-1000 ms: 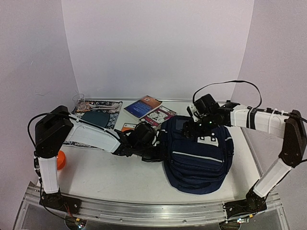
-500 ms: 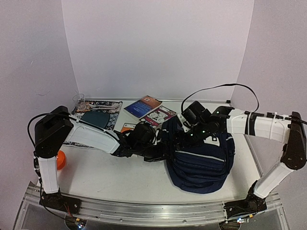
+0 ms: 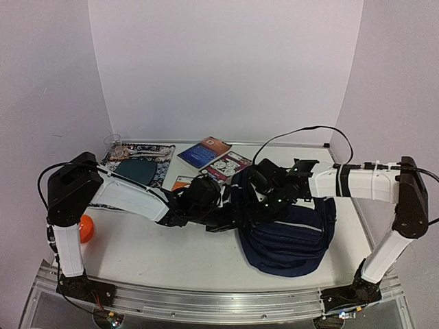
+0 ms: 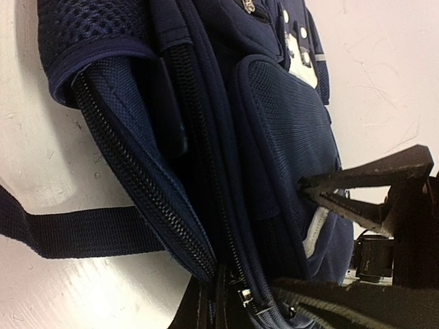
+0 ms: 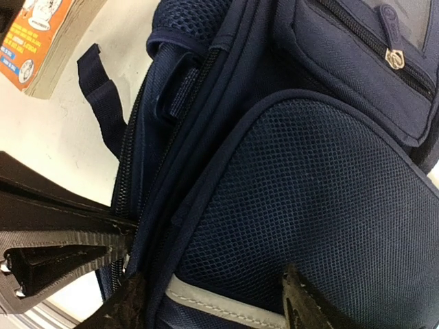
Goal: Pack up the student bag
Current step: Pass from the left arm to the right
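Observation:
The student bag (image 3: 291, 233), a navy backpack with grey-white stripes, lies on the white table at centre right. My left gripper (image 3: 230, 218) is at its left edge, and its dark fingers (image 4: 199, 312) are pinched together on the zip edge beside the metal zip pull (image 4: 243, 298). My right gripper (image 3: 264, 200) is open and pressed onto the bag's top near the left gripper. Its fingertips (image 5: 302, 301) straddle the mesh front pocket (image 5: 309, 199) and the grey stripe. The left gripper's black fingers (image 5: 62, 236) show at the left of the right wrist view.
Behind the bag lie two books (image 3: 204, 152) (image 3: 226, 164) and an orange booklet (image 3: 182, 182) (image 5: 41, 41). A patterned black mat (image 3: 147, 152) with a teal oval (image 3: 136, 169) is at back left, next to a clear cup (image 3: 113, 142). An orange ball (image 3: 86, 228) lies by the left arm.
My right arm has moved left and down across the bag's top, towards the left gripper. The bag's top is pressed flatter. My left gripper has stayed at the bag's edge.

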Action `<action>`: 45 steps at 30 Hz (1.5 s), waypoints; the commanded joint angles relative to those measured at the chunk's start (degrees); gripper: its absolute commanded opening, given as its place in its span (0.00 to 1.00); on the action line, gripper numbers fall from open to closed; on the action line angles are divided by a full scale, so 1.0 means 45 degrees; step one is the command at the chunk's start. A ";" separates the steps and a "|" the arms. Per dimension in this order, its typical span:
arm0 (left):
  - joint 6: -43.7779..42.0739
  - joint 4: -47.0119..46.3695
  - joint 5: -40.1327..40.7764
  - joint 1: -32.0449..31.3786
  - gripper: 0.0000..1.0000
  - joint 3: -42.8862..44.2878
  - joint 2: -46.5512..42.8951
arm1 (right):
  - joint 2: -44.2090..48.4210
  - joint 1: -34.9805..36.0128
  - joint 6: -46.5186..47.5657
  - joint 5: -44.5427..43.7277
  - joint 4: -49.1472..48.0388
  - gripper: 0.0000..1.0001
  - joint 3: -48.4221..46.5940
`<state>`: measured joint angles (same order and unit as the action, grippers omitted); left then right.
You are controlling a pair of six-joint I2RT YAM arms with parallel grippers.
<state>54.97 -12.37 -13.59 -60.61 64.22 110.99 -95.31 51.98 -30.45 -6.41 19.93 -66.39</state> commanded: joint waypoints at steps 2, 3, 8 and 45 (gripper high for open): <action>-0.0006 -0.1548 -0.0078 -0.0090 0.00 -0.0264 -0.1497 | 0.0794 -0.0187 0.0034 -0.1706 0.1741 0.54 0.0149; -0.0009 -0.1548 -0.0034 -0.0087 0.00 -0.0344 -0.1541 | 0.0887 -0.0216 0.0009 -0.1782 0.1802 0.50 0.0211; -0.0101 -0.1548 0.0244 -0.0086 0.00 -0.0648 -0.1810 | 0.1261 -0.0279 -0.0185 -0.2239 0.2036 0.22 0.0454; -1.0509 -0.1470 -0.2463 0.0109 0.55 -0.0551 -0.0728 | 0.3380 -0.0406 0.0770 -0.0612 -0.0019 0.00 0.0570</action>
<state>18.55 -18.01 -22.88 -59.95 58.57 105.65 -80.77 50.23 -28.05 -9.57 22.48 -62.54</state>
